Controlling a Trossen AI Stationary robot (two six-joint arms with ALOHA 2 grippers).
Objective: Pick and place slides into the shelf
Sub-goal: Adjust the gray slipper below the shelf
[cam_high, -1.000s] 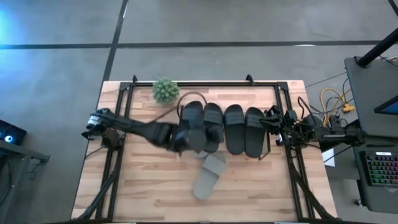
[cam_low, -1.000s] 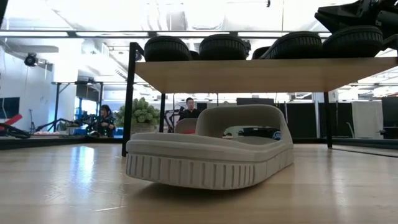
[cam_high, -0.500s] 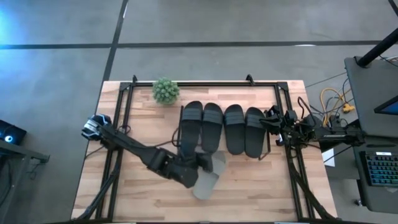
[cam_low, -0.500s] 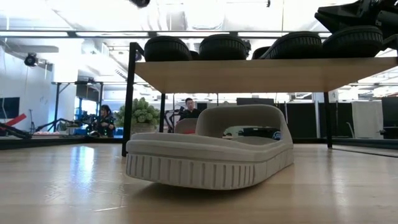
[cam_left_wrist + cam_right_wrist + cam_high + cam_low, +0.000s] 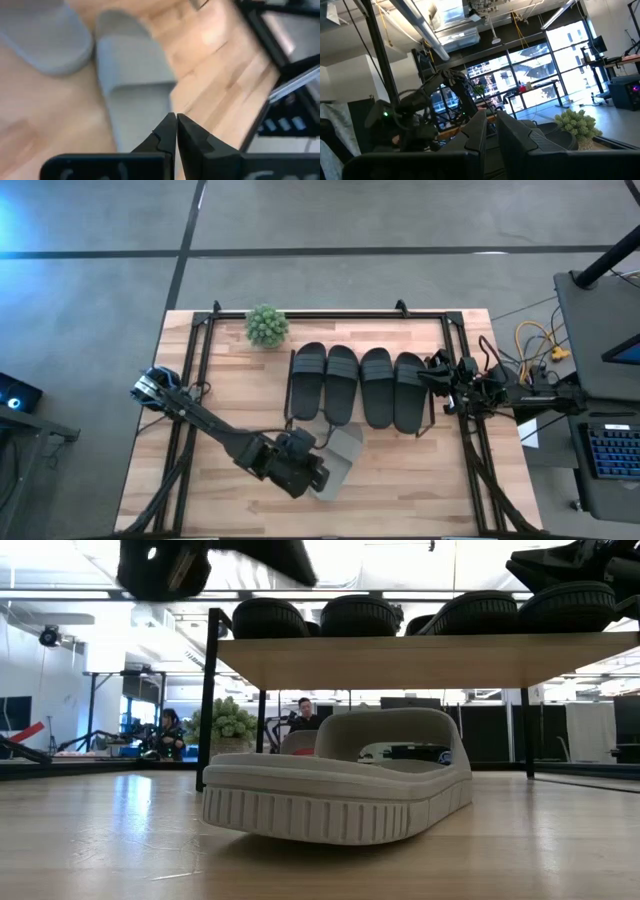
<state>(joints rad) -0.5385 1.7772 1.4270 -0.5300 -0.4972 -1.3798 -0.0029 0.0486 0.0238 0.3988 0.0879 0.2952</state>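
Note:
Four black slides (image 5: 358, 385) lie side by side on the shelf's wooden top board (image 5: 420, 660). A pale grey slide (image 5: 340, 452) rests sole-down on the table in front of the shelf, large in the low view (image 5: 340, 785). A second grey slide (image 5: 45, 30) lies close beside it, partly under the shelf. My left gripper (image 5: 316, 473) is shut and hovers above the nearer grey slide (image 5: 132, 80), well clear of it in the low view (image 5: 170, 565). My right gripper (image 5: 438, 375) waits shut at the shelf's right end.
A small green plant (image 5: 265, 325) stands at the table's far left. A black rail frame (image 5: 200, 345) runs around the table. Bare wood lies at the near left and near right of the table. People sit in the room beyond (image 5: 303, 712).
My left gripper has swung from over the two left black slides on the shelf toward the table's near edge, and now hangs above the grey slide on the table. It has come into the low view at the top. The slides have stayed put.

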